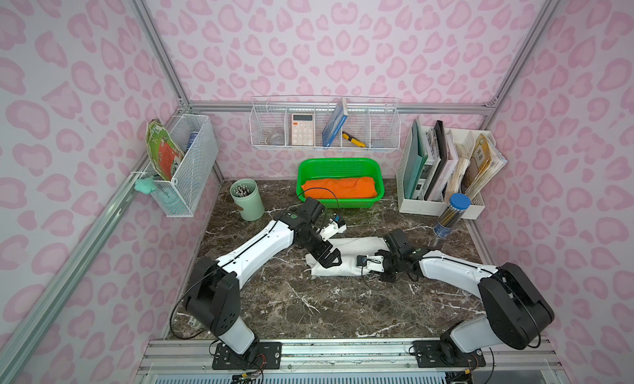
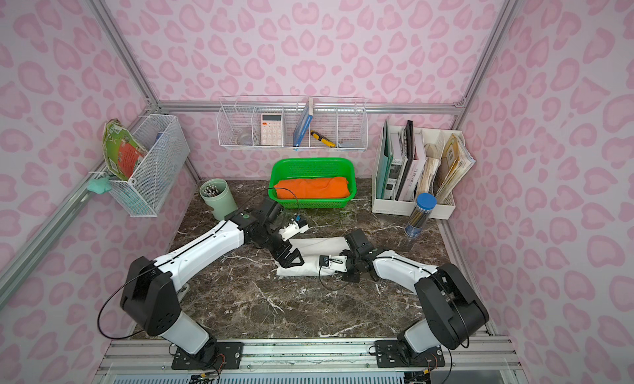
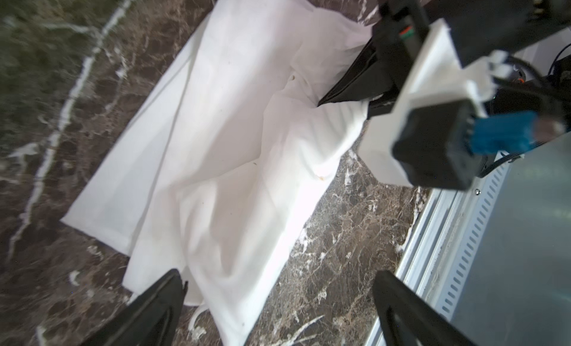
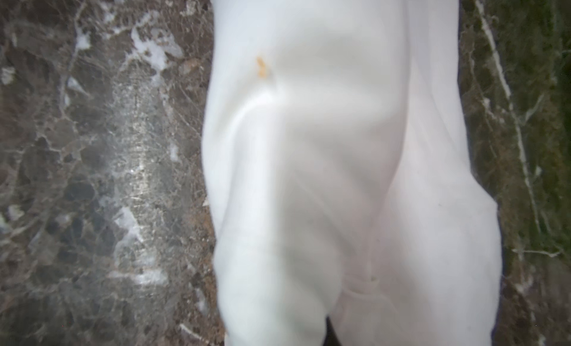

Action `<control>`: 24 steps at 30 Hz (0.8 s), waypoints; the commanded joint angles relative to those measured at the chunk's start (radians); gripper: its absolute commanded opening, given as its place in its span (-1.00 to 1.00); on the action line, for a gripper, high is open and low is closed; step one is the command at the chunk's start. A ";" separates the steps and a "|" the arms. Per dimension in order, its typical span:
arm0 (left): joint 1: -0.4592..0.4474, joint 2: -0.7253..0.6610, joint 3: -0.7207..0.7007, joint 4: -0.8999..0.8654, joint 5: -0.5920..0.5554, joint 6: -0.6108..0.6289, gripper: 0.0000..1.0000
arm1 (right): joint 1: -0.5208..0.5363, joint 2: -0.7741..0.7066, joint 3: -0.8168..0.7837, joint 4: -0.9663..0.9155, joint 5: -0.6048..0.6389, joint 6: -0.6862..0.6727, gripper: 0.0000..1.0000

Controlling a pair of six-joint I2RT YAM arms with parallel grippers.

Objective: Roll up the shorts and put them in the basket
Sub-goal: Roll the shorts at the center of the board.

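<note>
White fabric shorts (image 1: 350, 249) are seen laid out in front of the green basket (image 1: 338, 167), not touching it, and folded lengthwise into a long, narrow band of overlapping layers. In both top views the band is set roughly parallel to the basket's long front side, slightly slanted. The cloth is thin, soft and creased. The half farther from the basket is puffed into raised folds, while the nearer half is pressed flat. A small orange-brown mark (image 4: 262, 67) is shown on the fabric, and a loop of thin white drawstring (image 3: 195, 316) is left poking out from under one end.
</note>
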 commanded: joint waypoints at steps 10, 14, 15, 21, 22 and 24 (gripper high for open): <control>-0.063 -0.240 -0.202 0.296 -0.283 0.144 0.98 | -0.129 0.217 0.208 -0.299 -0.214 0.155 -1.00; -0.166 -0.229 -0.314 0.465 -0.404 0.238 0.98 | -0.165 0.323 0.318 -0.384 -0.252 0.189 -1.00; -0.192 -0.218 -0.333 0.499 -0.431 0.258 0.98 | -0.166 0.341 0.335 -0.399 -0.250 0.190 -1.00; -0.320 -0.069 -0.351 0.621 -0.585 0.369 0.98 | -0.166 0.385 0.354 -0.412 -0.245 0.193 -1.00; -0.330 -0.043 -0.347 0.644 -0.604 0.380 0.98 | -0.166 0.385 0.356 -0.412 -0.249 0.193 -1.00; -0.339 0.002 -0.335 0.683 -0.618 0.413 0.98 | -0.167 0.385 0.357 -0.412 -0.255 0.191 -1.00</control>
